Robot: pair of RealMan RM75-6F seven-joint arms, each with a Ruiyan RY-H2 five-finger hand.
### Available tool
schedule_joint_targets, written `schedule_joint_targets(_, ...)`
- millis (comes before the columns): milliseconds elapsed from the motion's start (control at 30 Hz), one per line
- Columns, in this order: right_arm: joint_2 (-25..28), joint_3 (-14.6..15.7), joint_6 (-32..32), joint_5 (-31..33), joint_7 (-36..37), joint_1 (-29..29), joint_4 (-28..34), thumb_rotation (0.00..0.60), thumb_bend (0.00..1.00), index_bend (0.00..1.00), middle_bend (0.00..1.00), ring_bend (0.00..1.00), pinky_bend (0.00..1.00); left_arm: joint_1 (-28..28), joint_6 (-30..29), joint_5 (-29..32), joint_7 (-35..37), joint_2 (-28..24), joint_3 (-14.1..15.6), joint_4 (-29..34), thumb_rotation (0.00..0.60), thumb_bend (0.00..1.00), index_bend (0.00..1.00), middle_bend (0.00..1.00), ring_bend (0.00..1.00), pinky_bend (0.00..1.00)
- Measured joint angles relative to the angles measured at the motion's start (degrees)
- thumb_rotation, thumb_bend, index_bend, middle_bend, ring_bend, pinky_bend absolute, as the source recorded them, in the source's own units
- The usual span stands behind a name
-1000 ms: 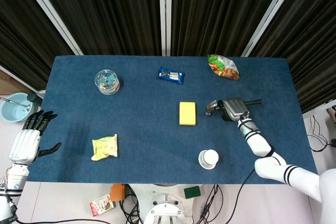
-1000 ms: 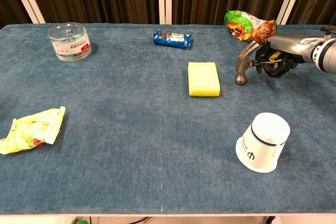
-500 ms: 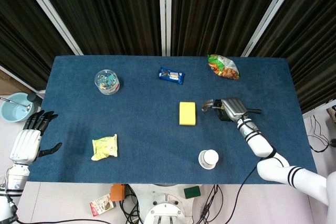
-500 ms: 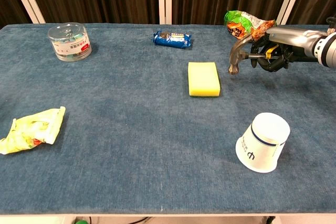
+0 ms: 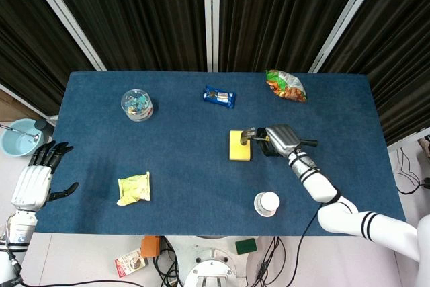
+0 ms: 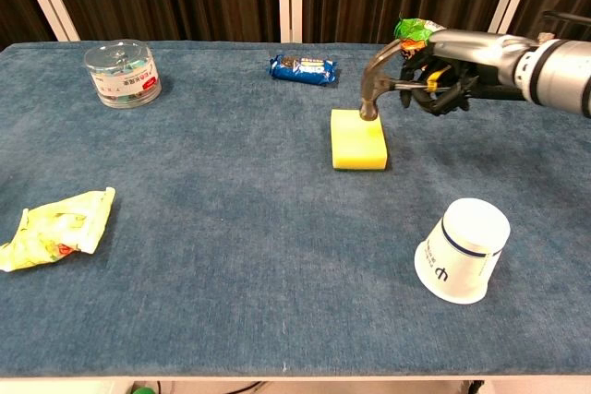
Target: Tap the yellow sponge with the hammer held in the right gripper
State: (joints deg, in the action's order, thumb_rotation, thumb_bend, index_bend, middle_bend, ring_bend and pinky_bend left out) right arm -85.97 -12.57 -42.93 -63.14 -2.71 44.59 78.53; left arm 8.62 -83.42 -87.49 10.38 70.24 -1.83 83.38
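Note:
The yellow sponge [image 5: 239, 145] [image 6: 358, 139] lies flat near the middle of the blue table. My right hand [image 5: 279, 140] [image 6: 447, 76] grips the handle of a hammer [image 6: 382, 82] [image 5: 252, 134], just right of the sponge. The steel head hangs over the sponge's far right corner, at or just above its top; contact is not clear. My left hand [image 5: 37, 179] is open with fingers spread, off the table's left front corner, and shows only in the head view.
An overturned white paper cup [image 6: 463, 250] lies front right. A snack bag [image 5: 286, 85] is at the back right, a blue wrapper [image 6: 303, 68] at the back centre, a clear tub [image 6: 122, 73] back left, a crumpled yellow packet [image 6: 57, 226] front left.
My right hand has carried the hammer leftward and a little up, from right of the sponge to over its far right corner. The left hand has stayed still.

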Motion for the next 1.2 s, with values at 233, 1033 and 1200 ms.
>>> schedule_joint_targets(233,-3.4,1.2,1.9,9.0,-10.5,3.5,-2.0,0.600,1.00,0.90,0.82,0.73,0.81,-0.3,0.2,0.1,0.6,0.4,0.4,-0.8,0.600,0.15,0.17,0.13,0.04,0.08)
schedule_joint_targets(1033,-4.8,2.1,1.2,7.0,-7.6,3.4,-4.4,0.600,1.00,0.91,0.83,0.73,0.81,-0.1,0.7,0.1,0.7,0.8,0.3,-1.1,0.600,0.15,0.17,0.13,0.04,0.08)
schedule_joint_targets(1200,-4.9,1.3,-0.4,6.6,-6.7,3.3,-3.4,0.600,1.00,0.91,0.83,0.73,0.81,-0.4,0.4,0.3,1.3,0.7,0.3,-1.5,0.600,0.15,0.17,0.13,0.04,0.08)
